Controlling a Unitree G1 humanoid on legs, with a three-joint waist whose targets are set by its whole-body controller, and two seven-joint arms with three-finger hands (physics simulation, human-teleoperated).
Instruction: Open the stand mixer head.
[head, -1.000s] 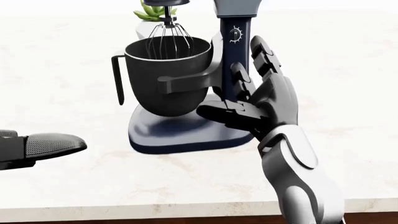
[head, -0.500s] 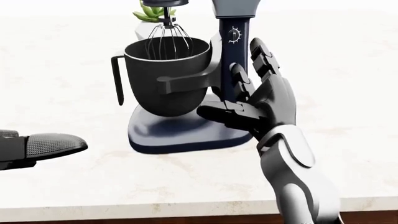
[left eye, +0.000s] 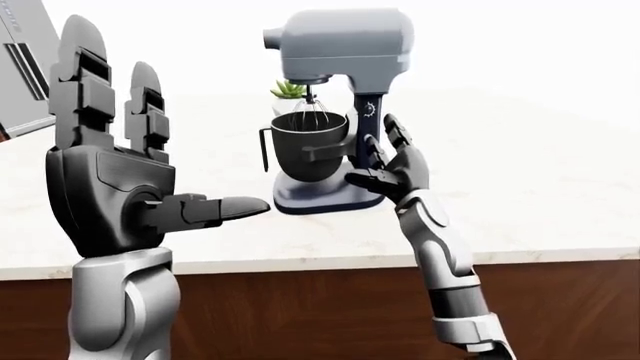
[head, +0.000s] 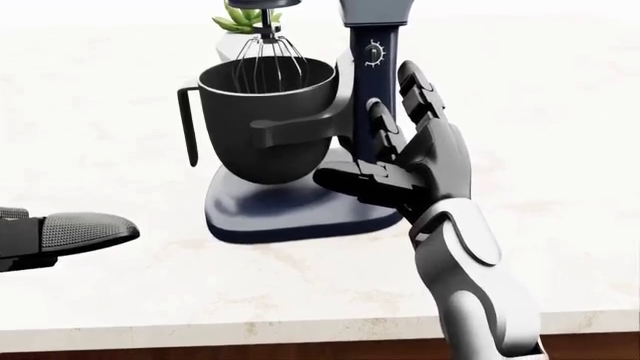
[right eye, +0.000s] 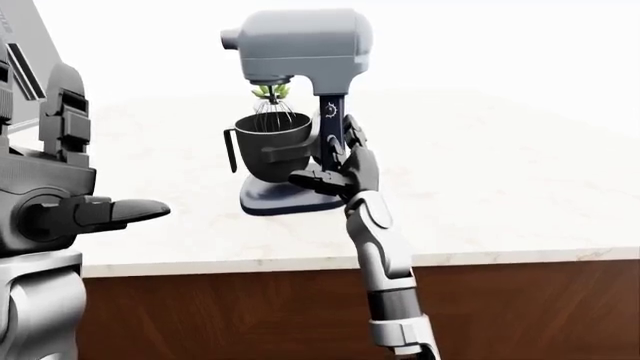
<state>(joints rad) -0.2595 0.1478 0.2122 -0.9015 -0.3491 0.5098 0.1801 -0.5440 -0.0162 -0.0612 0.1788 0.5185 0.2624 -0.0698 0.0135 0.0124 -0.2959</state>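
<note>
The stand mixer has a grey head (left eye: 340, 41) that sits level over a black bowl (head: 265, 124), with the whisk (head: 262, 56) hanging inside. Its dark blue column (head: 372, 82) carries a small dial and rises from a dark base (head: 290, 214). My right hand (head: 375, 139) is open against the column's right side, its fingers pointing up and its thumb reaching across the base below the bowl. My left hand (left eye: 150, 142) is raised and open far to the left of the mixer, holding nothing.
A small green plant (left eye: 289, 90) stands behind the mixer. The pale marble counter (left eye: 520, 187) ends in an edge above dark wood fronts (left eye: 300, 315). A grey appliance (left eye: 20, 60) shows at the left-eye view's top left.
The whole head view has drifted slightly up and left, so the camera moved. My right hand stays open beside the column, and the mixer head has not lifted.
</note>
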